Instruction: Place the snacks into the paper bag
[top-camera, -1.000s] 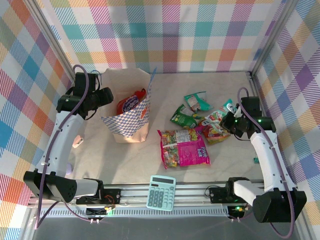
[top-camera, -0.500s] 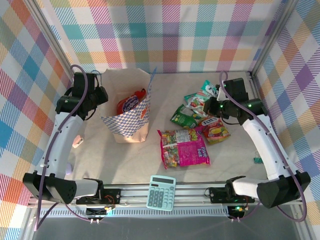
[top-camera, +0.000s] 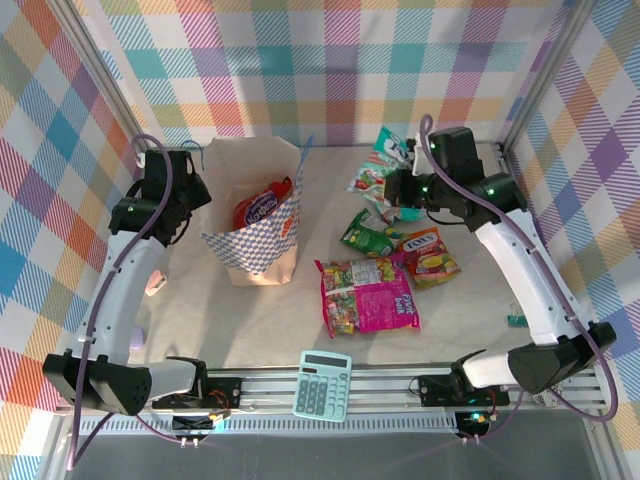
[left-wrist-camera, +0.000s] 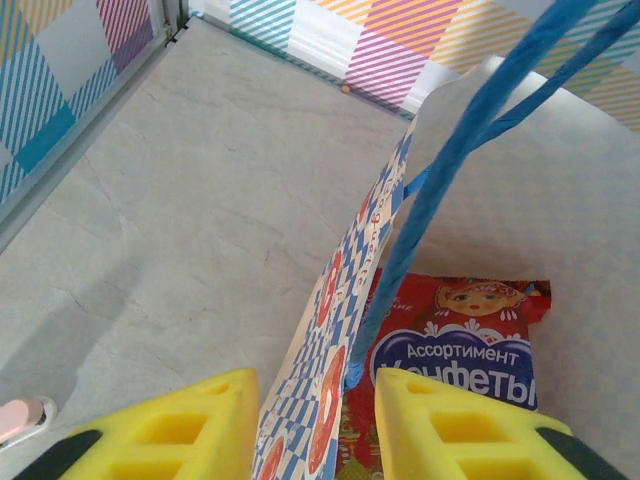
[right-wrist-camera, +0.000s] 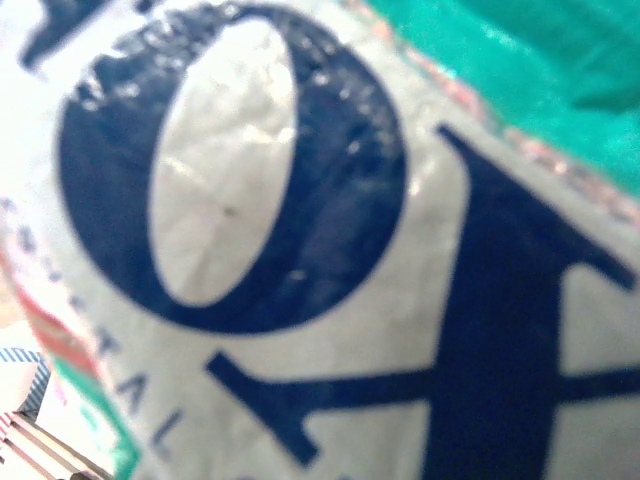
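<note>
The paper bag (top-camera: 262, 243) stands open at the left with a red snack packet (top-camera: 261, 208) inside. My left gripper (top-camera: 190, 190) sits at the bag's left rim. In the left wrist view its yellow fingers (left-wrist-camera: 195, 425) straddle the bag's checkered wall (left-wrist-camera: 330, 330), open, with a gap on each side. A blue cord handle (left-wrist-camera: 470, 130) and the red packet (left-wrist-camera: 470, 345) lie beyond the wall. My right gripper (top-camera: 393, 186) is shut on a teal-and-white snack packet (top-camera: 374, 172), held above the table right of the bag. That packet (right-wrist-camera: 300, 250) covers the right wrist view.
On the table lie a green packet (top-camera: 368, 238), a red-orange packet (top-camera: 432, 255) and a big magenta packet (top-camera: 368, 295). A pale teal calculator (top-camera: 323, 385) rests at the near edge. Checkered walls enclose the table on three sides.
My right arm lifted the teal packet from the snack pile and carried it left and toward the back. My left gripper's jaws narrowed around the bag's rim.
</note>
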